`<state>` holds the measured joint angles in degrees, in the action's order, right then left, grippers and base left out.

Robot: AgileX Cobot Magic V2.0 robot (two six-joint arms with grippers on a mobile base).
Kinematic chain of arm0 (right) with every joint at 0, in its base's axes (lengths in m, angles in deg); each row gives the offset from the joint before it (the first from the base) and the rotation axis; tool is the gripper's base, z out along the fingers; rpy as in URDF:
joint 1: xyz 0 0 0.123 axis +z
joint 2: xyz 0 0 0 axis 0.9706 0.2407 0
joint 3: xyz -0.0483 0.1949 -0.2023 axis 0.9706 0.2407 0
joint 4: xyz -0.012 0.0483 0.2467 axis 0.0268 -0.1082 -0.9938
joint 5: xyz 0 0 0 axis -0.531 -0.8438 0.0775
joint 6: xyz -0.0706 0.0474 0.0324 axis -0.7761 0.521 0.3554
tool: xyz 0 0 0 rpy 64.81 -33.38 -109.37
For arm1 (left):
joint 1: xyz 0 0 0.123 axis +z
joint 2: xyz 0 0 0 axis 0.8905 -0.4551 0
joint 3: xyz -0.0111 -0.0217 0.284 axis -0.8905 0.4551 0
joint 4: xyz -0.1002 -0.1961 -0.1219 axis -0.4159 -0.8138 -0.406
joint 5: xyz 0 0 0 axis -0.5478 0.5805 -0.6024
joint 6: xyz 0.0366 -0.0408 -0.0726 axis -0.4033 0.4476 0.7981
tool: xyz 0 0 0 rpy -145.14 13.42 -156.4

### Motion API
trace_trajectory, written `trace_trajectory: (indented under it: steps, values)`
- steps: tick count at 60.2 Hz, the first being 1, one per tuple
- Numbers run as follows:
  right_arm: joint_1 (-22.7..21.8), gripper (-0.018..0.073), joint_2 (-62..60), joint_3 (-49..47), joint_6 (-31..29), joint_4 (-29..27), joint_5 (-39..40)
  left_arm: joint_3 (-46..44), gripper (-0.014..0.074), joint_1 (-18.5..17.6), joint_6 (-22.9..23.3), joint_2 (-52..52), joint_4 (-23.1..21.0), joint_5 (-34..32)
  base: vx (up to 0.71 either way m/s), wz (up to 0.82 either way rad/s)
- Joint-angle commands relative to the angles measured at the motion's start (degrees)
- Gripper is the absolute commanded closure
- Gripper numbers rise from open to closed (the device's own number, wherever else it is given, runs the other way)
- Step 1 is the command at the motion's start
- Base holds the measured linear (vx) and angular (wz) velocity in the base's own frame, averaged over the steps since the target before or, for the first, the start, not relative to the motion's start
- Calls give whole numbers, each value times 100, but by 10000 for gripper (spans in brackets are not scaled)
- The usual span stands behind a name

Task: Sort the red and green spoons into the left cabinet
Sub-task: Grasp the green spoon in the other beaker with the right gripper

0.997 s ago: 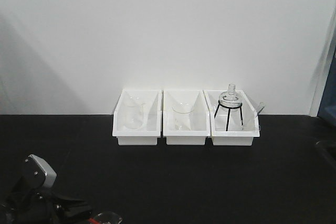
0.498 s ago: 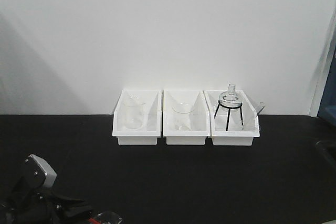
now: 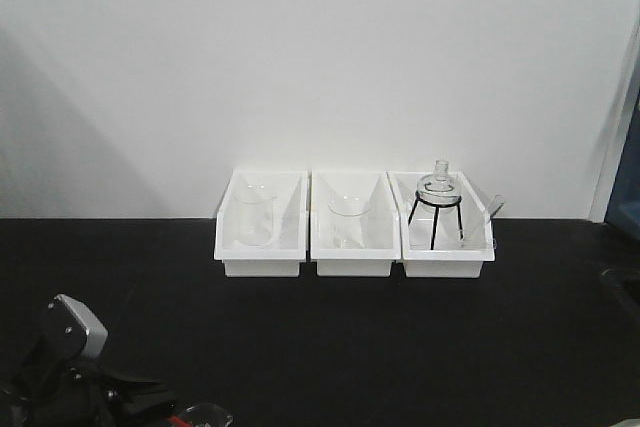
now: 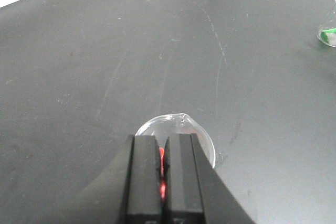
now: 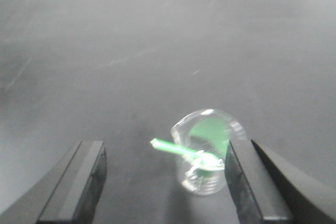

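In the left wrist view my left gripper is shut on the handle of the red spoon, directly over a small clear glass beaker on the black table. In the front view this gripper sits low at the bottom left beside that beaker. My right gripper is open. The green spoon stands in a second clear beaker just inside the right finger. That beaker with green in it also shows far right in the left wrist view. The left cabinet is out of view.
Three white bins stand in a row against the white wall at the back of the black table. They hold glass beakers and a round flask on a black tripod. A blue unit edge shows at far right.
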<state>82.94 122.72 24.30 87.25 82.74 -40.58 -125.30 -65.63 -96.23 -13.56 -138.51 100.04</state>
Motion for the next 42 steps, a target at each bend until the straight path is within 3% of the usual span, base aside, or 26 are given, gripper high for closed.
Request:
trace_trajectory:
  steps: [1, 28, 42]
  values:
    - [9, 38, 133, -180, -182, -9, 687, -164, 600, -24, 0, 195, -585, 297, 0, 0]
    - [3, 38, 748, -180, -1034, -683, 1363, -164, 600, -24, 0, 195, -585, 297, 0, 0]
    - [3, 43, 989, -180, -1162, -804, 1627, -164, 600, -24, 0, 195, -578, 297, 0, 0]
